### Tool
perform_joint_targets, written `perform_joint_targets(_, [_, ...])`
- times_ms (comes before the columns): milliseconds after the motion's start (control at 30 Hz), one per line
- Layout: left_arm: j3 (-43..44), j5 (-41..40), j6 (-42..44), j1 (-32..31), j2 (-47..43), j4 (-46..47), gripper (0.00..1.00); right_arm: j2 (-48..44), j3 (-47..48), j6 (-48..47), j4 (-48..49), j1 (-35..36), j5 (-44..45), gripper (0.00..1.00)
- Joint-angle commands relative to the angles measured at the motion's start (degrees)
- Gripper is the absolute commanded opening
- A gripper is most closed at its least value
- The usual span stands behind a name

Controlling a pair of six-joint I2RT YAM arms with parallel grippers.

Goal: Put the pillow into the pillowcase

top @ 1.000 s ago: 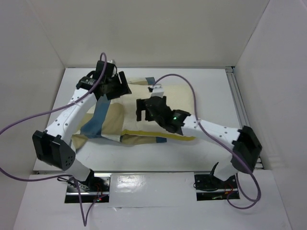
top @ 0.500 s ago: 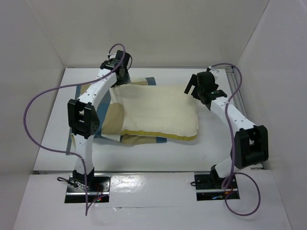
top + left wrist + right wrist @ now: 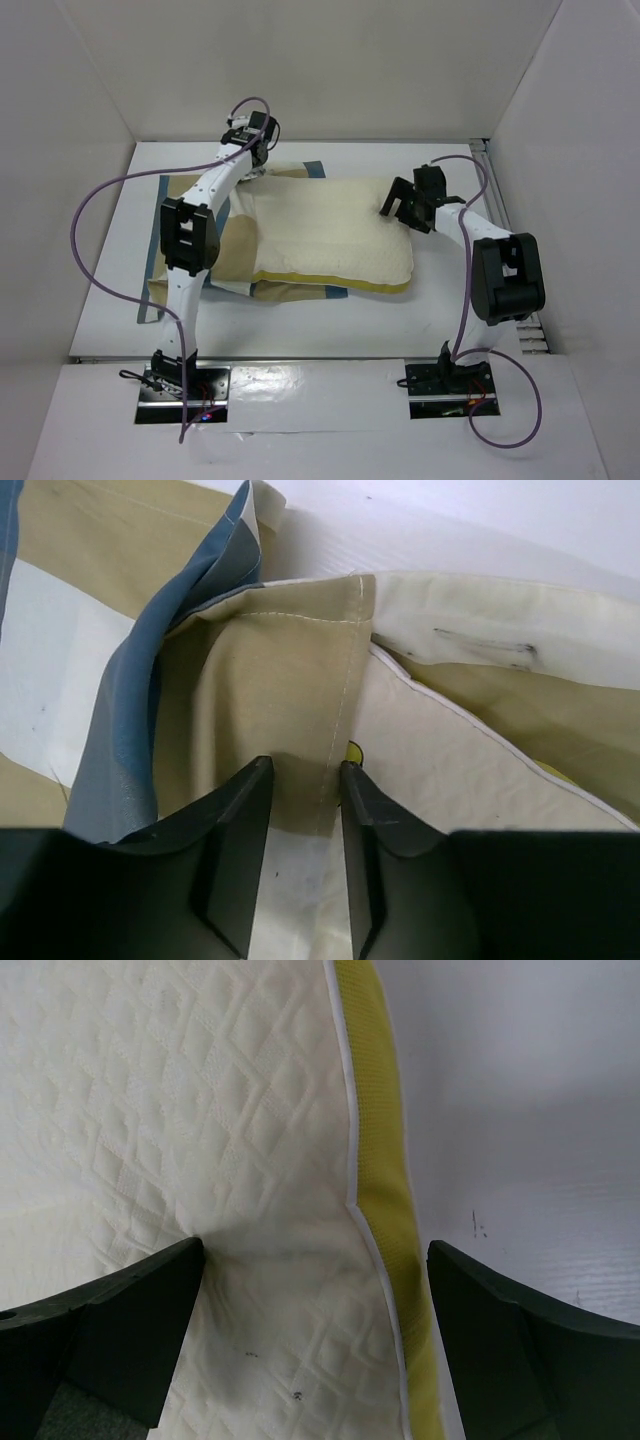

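Note:
The cream quilted pillow (image 3: pixel 335 230) lies mid-table with its yellow edge (image 3: pixel 335 280) facing front. The blue, tan and white checked pillowcase (image 3: pixel 232 255) lies under its left part and sticks out at the left. My left gripper (image 3: pixel 254 162) is at the far left corner; in the left wrist view (image 3: pixel 305 765) its jaws stand narrowly apart over the pillowcase's tan hem (image 3: pixel 300 680), with the pillow (image 3: pixel 450 770) just to the right. My right gripper (image 3: pixel 404 206) is wide open at the pillow's right edge, straddling the cream top (image 3: pixel 200 1110) and the yellow band (image 3: pixel 375 1110) in the right wrist view (image 3: pixel 315 1250).
White walls close in the table (image 3: pixel 440 300) at the back and on both sides. A metal rail (image 3: pixel 495 200) runs along the right edge. Purple cables loop above both arms.
My right gripper has come down and outward from over the middle onto the pillow's right edge. My left gripper has stayed at the far left corner, but has come down and turned.

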Motion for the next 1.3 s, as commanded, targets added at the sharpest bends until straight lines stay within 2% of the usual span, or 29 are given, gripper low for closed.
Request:
perform_joint_targets(0, [-1.7, -0.6, 1.9, 0.5, -0.8, 1.7, 0.44, 0.4, -1.4, -1.0, 2.1, 0.2, -4.8, 1.0])
perform_joint_targets(33, [-1.7, 0.3, 2.4, 1.0, -0.8, 2.5, 0.42, 0.4, -1.4, -1.7, 2.1, 0.2, -4.8, 1.0])
perform_joint_targets(100, [-0.7, 1.0, 2.4, 1.5, -0.8, 2.5, 0.34, 1.0, -1.4, -2.3, 2.1, 0.2, -5.4, 0.97])
perform_joint_targets(200, [0.0, 1.7, 2.9, 2.0, -0.3, 2.0, 0.19, 1.0, -1.4, -2.3, 2.1, 0.2, -5.9, 0.86])
perform_joint_targets(267, [0.0, 2.3, 2.9, 2.0, -0.3, 2.0, 0.1, 1.0, -1.9, -2.3, 2.7, 0.2, -7.2, 0.7])
perform_joint_targets(300, [0.0, 2.3, 2.9, 2.0, -0.3, 2.0, 0.0, 0.5, -1.9, -2.3, 2.7, 0.2, -7.9, 0.62])
perform_joint_targets(333, [0.0, 2.9, 2.9, 2.0, -0.3, 2.0, 0.0, 0.5, -1.9, -2.3, 2.7, 0.2, -8.6, 0.53])
perform_joint_targets(367, [0.0, 4.2, 2.9, 2.0, -0.3, 2.0, 0.0, -0.1, -1.9, -2.3, 3.3, 0.2, -9.1, 0.3])
perform_joint_targets(400, [-0.6, 5.0, 2.9, 2.0, -1.5, 2.0, 0.0, -0.1, -2.5, -2.8, 3.9, 0.2, -9.7, 0.19])
perform_joint_targets(467, [-2.0, 8.8, 3.8, 2.0, -3.0, 3.7, 0.0, -1.6, -3.1, -2.8, 5.3, 0.7, -13.4, 0.03])
perform_joint_targets(500, [-3.0, 15.2, 5.1, 1.5, -4.0, 5.5, 0.0, -1.6, -3.1, -2.8, 6.6, 1.3, -14.8, 0.0])
perform_joint_targets(600, [-7.1, 25.6, 8.0, -1.5, -8.1, 10.8, 0.0, -2.9, -2.5, -3.6, 7.8, 5.1, -18.1, 0.0])
perform_joint_targets(667, [-7.7, 26.4, 9.3, -5.1, -9.5, 11.5, 0.0, -2.9, -1.9, -3.6, 8.4, 7.7, -18.7, 0.0])
perform_joint_targets(767, [-7.2, 32.4, 10.0, -6.8, -11.0, 11.5, 0.0, -4.1, -1.9, -2.2, 9.5, 9.6, -18.7, 0.0])
perform_joint_targets(800, [-7.2, 37.7, 10.0, -7.5, -11.6, 11.5, 0.0, -4.9, -1.9, -2.2, 10.2, 10.7, -18.7, 0.0])
perform_joint_targets(867, [-7.9, 43.2, 7.6, -8.2, -13.1, 11.5, 0.0, -6.0, -1.9, -1.6, 10.2, 12.0, -18.7, 0.0])
perform_joint_targets(900, [-7.9, 49.0, 7.0, -9.6, -14.9, 12.3, 0.0, -7.2, -0.8, -1.0, 10.2, 13.3, -18.1, 0.0])
perform_joint_targets(1000, [-7.8, 55.7, 3.5, -12.4, -18.0, 13.6, 0.0, -12.4, 1.5, -1.6, 5.4, 15.8, -14.2, 0.0])
perform_joint_targets(1100, [-5.5, 57.4, 0.8, -12.9, -18.5, 13.0, 0.0, -18.2, 2.9, -1.6, 1.3, 16.5, -8.4, 0.0])
perform_joint_targets(1267, [-1.0, 55.3, -0.7, -12.9, -14.6, 9.6, 0.0, -29.9, 0.7, -1.4, -7.8, 17.2, -5.3, 0.0])
